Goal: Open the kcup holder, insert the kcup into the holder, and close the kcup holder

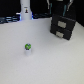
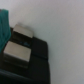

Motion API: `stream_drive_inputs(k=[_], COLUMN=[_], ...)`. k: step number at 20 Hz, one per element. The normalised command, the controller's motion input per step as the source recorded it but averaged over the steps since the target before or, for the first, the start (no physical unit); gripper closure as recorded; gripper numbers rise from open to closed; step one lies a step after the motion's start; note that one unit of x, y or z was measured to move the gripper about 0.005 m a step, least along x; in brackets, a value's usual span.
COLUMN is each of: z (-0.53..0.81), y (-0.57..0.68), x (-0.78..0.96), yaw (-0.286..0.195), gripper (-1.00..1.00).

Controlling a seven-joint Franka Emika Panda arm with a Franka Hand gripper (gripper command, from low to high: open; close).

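Observation:
The kcup [image 1: 28, 47], a tiny white pod with a green top, stands upright on the white table [image 1: 45, 60], toward the exterior view's left and well apart from everything else. The kcup holder [image 1: 63, 27], a dark boxy unit with two stacked drawer fronts, sits at the back on the exterior view's right, and both drawers look closed. The dark arm and gripper [image 1: 60, 7] hang just above and behind the holder, too blurred to show the fingers. In the wrist view the holder [image 2: 36, 60] fills one corner, showing two pale panels. The kcup is out of the wrist view.
A tall white bottle-like post [image 1: 25, 9] stands at the back on the exterior view's left, with dark items [image 1: 7, 20] along the rear edge. A teal shape [image 2: 4, 25] shows at the rim of the wrist view.

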Motion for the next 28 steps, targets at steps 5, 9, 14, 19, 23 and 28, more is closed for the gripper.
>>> stream_drive_inputs(k=[5,9,14,19,23,28], z=[-0.22,-0.25,-0.35,-0.41,-0.40,-0.40], y=[0.65,0.62,0.46,0.34,0.30,0.14], x=[-0.30,-0.27,-0.19,-0.16,-0.18,-0.25], yaw=[-0.156,-0.150,-0.127,-0.084,-0.053,-0.031], gripper=[-1.00,-1.00,-1.00,-1.00,-1.00,-1.00])
